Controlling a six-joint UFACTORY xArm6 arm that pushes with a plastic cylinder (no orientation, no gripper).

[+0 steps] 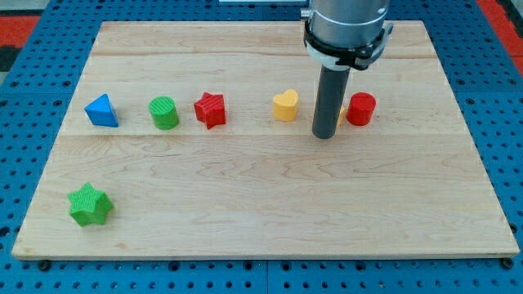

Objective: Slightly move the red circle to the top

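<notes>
The red circle (360, 109) stands on the wooden board toward the view's right, in the row of blocks. My tip (324, 135) rests on the board just left of it and slightly lower, a small gap apart. A sliver of something yellow shows between the rod and the red circle; its shape is hidden. The yellow heart (285, 105) sits just left of the rod.
A red star (210, 109), a green circle (164, 113) and a blue triangle (101, 111) continue the row to the view's left. A green star (89, 204) lies at the lower left. The board (270, 220) sits on a blue pegboard surface.
</notes>
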